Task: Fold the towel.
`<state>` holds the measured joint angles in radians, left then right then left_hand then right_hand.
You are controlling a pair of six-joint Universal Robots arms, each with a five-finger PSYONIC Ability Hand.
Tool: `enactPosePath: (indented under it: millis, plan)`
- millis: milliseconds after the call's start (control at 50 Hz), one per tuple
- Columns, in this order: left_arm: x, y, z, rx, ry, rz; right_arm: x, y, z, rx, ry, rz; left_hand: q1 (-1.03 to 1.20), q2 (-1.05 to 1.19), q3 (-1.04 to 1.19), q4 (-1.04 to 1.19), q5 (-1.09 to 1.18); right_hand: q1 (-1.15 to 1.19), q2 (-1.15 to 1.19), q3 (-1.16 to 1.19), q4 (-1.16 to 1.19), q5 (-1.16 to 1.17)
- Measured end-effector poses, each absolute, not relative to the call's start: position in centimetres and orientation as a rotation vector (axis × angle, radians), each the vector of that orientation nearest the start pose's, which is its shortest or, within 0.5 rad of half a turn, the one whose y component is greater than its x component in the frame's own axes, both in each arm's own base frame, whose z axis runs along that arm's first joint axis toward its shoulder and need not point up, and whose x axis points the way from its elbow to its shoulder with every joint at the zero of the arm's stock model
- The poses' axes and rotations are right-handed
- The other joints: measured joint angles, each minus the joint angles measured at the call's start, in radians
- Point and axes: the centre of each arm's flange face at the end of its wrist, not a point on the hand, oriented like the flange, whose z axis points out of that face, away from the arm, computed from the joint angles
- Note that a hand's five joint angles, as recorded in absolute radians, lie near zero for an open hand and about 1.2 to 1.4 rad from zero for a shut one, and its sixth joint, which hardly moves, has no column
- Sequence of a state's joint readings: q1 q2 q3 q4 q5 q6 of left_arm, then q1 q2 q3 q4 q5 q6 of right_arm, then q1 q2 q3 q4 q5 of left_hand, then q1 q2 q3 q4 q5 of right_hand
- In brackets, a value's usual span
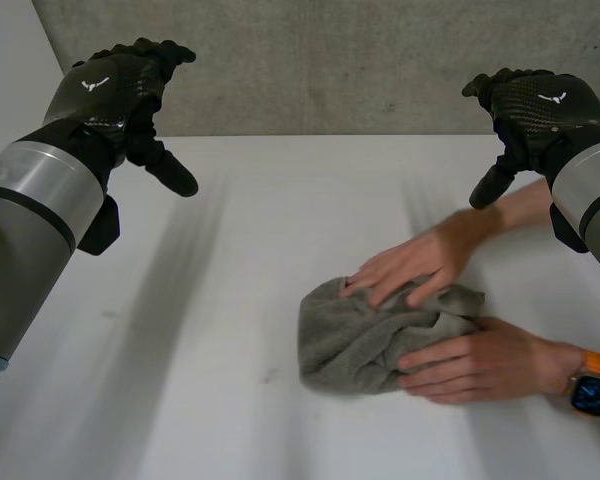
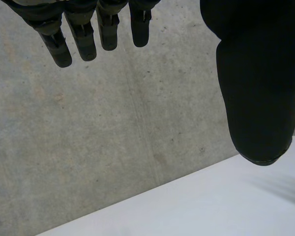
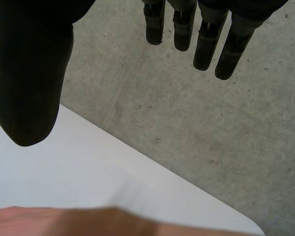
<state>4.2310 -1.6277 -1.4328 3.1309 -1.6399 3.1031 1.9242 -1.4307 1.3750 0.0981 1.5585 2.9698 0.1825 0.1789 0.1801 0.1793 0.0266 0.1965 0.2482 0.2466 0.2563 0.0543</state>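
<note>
White table [image 1: 180, 380] runs back to a grey concrete wall [image 1: 330, 60], speckled and plain. A grey towel [image 1: 350, 345] lies on the table as a crumpled bundle rather than spread flat. Its long axis runs roughly across the table, from the left arm's side to the right arm's side, with the right end a little nearer the wall. Its edges and corners are lost in the bunching.

A person has both hands on the towel. The person's far hand [image 1: 410, 270] presses flat on its wall-side part. The person's near hand [image 1: 475, 365] rests against its right end and wears a watch [image 1: 592, 388] on an orange strap.

Both robot hands hang in the air, well apart from the towel. The left hand [image 1: 115, 90] is far to the towel's left and toward the wall. The right hand [image 1: 540, 105] is beyond the towel's right end.

In the left wrist view, that hand's fingers [image 2: 83, 42] hang straight and loosely apart, with the thumb [image 2: 258, 88] set wide of them, holding nothing. Behind them the table's edge meets the wall. In the right wrist view, the right hand's fingers [image 3: 206, 46] and thumb [image 3: 29, 78] stand just as wide and hold nothing. Under that thumb a blurred forearm [image 3: 98, 223] of the person crosses the table.
</note>
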Motion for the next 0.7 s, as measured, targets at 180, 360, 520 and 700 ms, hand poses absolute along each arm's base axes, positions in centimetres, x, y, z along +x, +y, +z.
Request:
enactPosePath:
  millis: [180,360,520,700]
  plan:
    - [-26.3,-22.8,33.1,0.451,2.367,-2.507,24.0,-26.9,31.3,-0.579,2.106,-2.068,0.0,0.0,0.0,0.0,0.0,0.0,0.0,0.0,0.0,0.0]
    - [-26.6,-23.1,32.3,0.466,2.394,-2.477,24.1,-27.1,31.0,-0.584,2.11,-2.059,0.0,0.0,0.0,0.0,0.0,0.0,0.0,0.0,0.0,0.0]
    - [-26.9,-23.2,31.5,0.485,2.417,-2.451,24.2,-27.3,31.0,-0.592,2.107,-2.065,0.0,0.001,0.0,0.001,0.0,0.0,0.0,0.0,0.0,0.0]
    - [-27.7,-23.3,30.1,0.527,2.467,-2.395,24.2,-27.2,31.0,-0.661,2.123,-2.084,0.003,0.005,0.003,0.003,0.0,0.0,0.0,0.0,0.0,0.0]
